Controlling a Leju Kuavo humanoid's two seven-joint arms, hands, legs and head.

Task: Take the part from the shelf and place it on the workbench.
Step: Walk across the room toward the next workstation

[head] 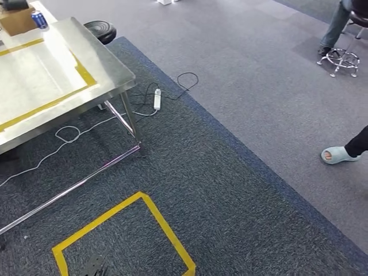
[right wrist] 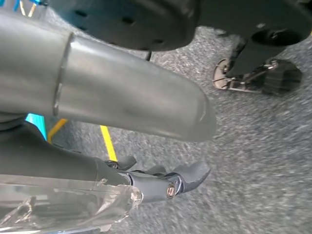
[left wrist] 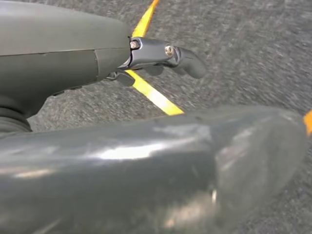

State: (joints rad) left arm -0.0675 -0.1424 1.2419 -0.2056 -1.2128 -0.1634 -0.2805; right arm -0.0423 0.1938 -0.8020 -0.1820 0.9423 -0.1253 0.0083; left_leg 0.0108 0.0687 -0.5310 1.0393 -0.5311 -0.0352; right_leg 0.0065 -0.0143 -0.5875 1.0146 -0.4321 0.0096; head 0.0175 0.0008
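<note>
The steel workbench (head: 52,86), marked with yellow tape, stands at the upper left of the head view. My left hand (left wrist: 92,58) hangs over the dark carpet, its fingers (left wrist: 184,58) stretched out and apart from the thumb (left wrist: 165,161), with nothing between them. My right hand (right wrist: 55,165) also hangs above the carpet. Its fingers (right wrist: 184,178) are extended and carpet shows in the gap to the thumb (right wrist: 128,97). A clear, shiny piece of plastic (right wrist: 66,204) lies along the far side of those fingers; what it is I cannot tell.
A yellow tape square (head: 126,230) marks the carpet in front of the bench. A power strip (head: 157,99) and cables lie by the bench leg, near a black stool (head: 100,29). A cardboard box (head: 17,20) and a can (head: 39,19) sit on the bench. A person's slippered foot (head: 336,154) is at the right.
</note>
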